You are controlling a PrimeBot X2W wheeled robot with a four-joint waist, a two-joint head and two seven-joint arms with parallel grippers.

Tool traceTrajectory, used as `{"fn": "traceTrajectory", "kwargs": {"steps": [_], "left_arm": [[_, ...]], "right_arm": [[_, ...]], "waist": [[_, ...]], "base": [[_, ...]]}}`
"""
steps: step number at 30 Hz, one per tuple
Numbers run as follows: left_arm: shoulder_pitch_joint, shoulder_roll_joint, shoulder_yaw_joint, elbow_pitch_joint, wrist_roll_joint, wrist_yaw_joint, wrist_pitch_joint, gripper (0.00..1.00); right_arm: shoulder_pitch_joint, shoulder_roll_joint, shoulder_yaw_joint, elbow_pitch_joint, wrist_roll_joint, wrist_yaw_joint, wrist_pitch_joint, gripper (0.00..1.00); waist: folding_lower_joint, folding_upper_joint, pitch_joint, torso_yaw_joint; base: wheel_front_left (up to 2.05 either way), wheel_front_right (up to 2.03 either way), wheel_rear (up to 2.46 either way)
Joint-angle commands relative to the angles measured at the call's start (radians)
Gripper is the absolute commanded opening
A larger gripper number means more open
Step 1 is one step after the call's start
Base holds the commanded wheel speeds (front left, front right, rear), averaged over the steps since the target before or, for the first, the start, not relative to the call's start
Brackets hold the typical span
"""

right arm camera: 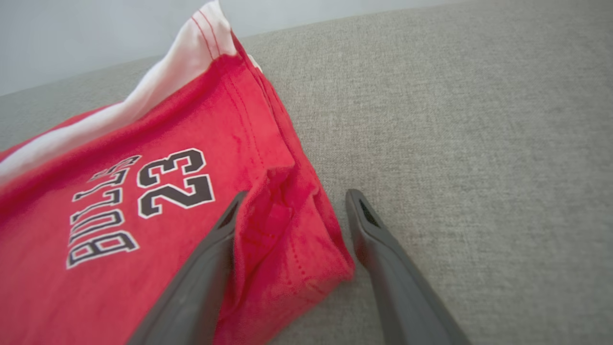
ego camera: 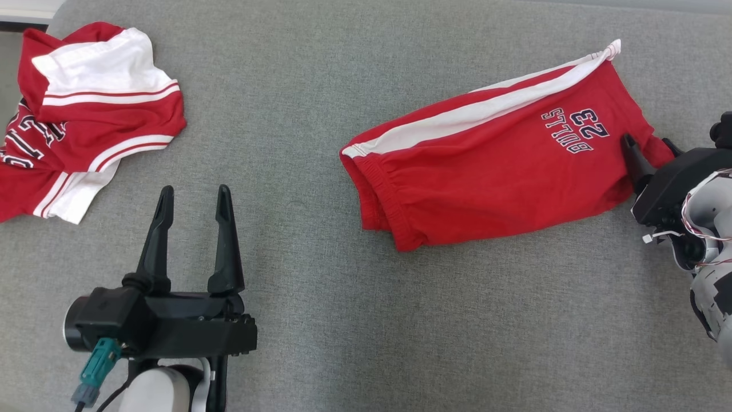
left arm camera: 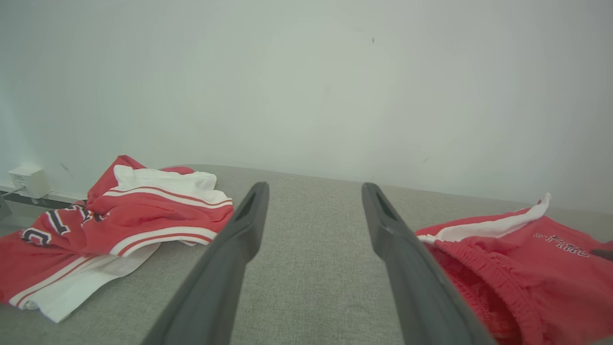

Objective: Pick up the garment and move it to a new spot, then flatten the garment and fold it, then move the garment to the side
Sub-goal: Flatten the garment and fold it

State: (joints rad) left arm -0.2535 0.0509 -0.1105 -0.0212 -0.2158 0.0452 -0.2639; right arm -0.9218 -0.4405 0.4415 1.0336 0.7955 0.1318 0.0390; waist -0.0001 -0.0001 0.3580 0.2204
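My left gripper hovers with fingers apart above the grey surface, while my right gripper, fingers apart around a hem corner of the folded red shorts at my right, may pinch only one layer and so open the fold.

Head view: high, looks steeply down on the grey surface. Left wrist view: low, near that surface, faces a pale wall. Right wrist view: low, close on the red shorts, shared at right of both other frames.
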Motion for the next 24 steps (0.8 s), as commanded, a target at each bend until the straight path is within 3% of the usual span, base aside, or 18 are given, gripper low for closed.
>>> {"fn": "traceTrajectory", "kwargs": {"steps": [1,2,3,4,14,24], "left_arm": [[0.018,0.000,0.004,-0.005,-0.003,0.007,-0.001,1.00],[0.021,0.000,0.006,-0.007,-0.003,0.008,-0.001,1.00],[0.022,0.000,0.009,-0.010,-0.004,0.013,-0.001,1.00],[0.025,0.000,0.014,-0.012,-0.005,0.016,-0.001,1.00],[0.089,0.000,0.071,0.009,0.019,-0.010,-0.001,1.00],[0.142,0.000,0.087,-0.010,0.041,-0.016,-0.001,1.00]], "right_arm": [[0.011,0.004,0.006,0.013,0.004,-0.002,0.007,1.00],[0.013,0.010,0.009,0.015,0.013,-0.002,0.012,0.72],[0.016,0.017,0.011,0.014,0.023,-0.002,0.014,0.33],[0.020,0.022,0.014,0.009,0.031,-0.002,0.016,0.00],[0.121,0.012,0.016,-0.067,0.157,-0.002,-0.030,0.00],[0.327,-0.095,-0.010,-0.157,0.290,-0.002,-0.070,0.00]], "waist": [[0.0001,0.0001,-0.001,0.001],[0.0001,0.0001,-0.003,-0.001],[0.0001,0.0001,-0.006,-0.003],[0.0001,0.0001,-0.011,-0.008],[0.0001,0.0001,-0.102,-0.086],[0.0001,0.0001,-0.156,-0.148]], "base": [[0.00,0.00,0.00],[0.00,0.00,0.00],[0.00,0.00,0.00],[0.00,0.00,0.00],[0.00,0.00,0.00],[0.00,0.00,0.00]]}}
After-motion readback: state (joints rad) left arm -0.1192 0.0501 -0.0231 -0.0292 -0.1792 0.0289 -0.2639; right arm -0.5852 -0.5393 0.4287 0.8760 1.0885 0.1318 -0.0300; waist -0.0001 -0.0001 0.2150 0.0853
